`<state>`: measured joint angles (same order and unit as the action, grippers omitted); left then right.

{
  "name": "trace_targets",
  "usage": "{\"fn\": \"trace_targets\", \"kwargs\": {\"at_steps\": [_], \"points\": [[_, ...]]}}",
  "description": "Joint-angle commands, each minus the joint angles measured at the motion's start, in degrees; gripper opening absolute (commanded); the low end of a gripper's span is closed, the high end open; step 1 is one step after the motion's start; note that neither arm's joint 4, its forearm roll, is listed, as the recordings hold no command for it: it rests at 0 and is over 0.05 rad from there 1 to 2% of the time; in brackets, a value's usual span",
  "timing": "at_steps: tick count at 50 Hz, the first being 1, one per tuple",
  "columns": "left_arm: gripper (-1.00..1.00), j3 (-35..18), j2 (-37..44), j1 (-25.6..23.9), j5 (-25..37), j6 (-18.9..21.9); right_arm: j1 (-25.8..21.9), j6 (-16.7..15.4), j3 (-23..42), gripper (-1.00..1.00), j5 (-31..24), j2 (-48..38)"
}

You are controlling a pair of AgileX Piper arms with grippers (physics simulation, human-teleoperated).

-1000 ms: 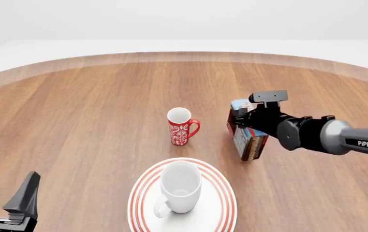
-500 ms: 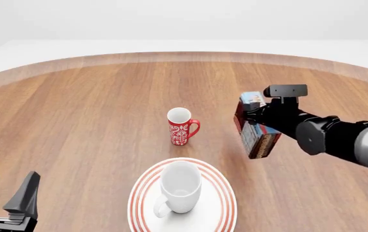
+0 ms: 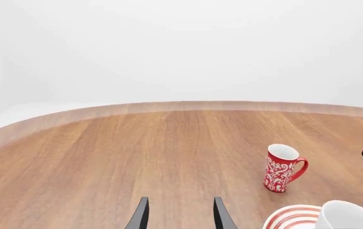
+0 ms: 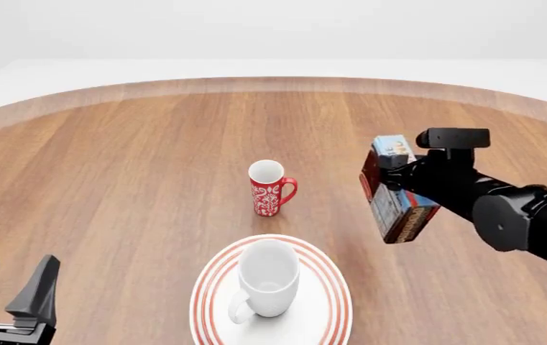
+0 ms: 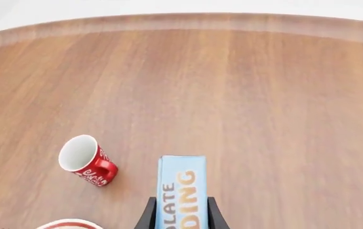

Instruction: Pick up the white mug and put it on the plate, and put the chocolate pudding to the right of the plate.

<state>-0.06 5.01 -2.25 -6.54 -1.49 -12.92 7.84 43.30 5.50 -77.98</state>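
Task state at this moment. The plain glossy white mug with a loop handle (image 4: pixel 267 286) stood upright on the round white plate ringed in red-orange (image 4: pixel 332 302), so I judged the first half of the task done. The small rectangular chocolate pudding box, light blue on its face with red and dark brown sides (image 4: pixel 397 192), was clamped in my right hand (image 4: pixel 395 180), tilted and lifted clear of the round wooden counter (image 4: pixel 129 165); in the right wrist view the two fingers pressed the box's (image 5: pixel 181 193) long faces from either side. The box hung beyond and to the right of the plate, so what was left, as I judged it, was to bring it down toward the near side and set it on bare wood just beside the plate's right rim.

My left hand (image 4: pixel 9 290) rested at the near left corner with its fingers apart and nothing between them, well away from everything.

Other things. A slim red mug patterned in white (image 4: pixel 270 188) stood upright beyond the plate, handle to the right, well apart from the box. The wood to the right of the plate lay bare; I judged the plate's rim the only thing the box might clip while being set down
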Motion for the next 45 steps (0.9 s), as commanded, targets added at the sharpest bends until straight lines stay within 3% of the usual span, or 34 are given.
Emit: {"fn": "trace_targets", "kwargs": {"at_steps": [1,45], "points": [[1.0,0.0,-0.25,-0.04,0.2,0.31,0.87,1.22,-2.89,-1.0,-1.22,4.68],[1.0,-0.01,-0.82,-0.31,0.61,0.78,5.36,1.37,-13.62,-1.0,-4.6,16.8]]}}
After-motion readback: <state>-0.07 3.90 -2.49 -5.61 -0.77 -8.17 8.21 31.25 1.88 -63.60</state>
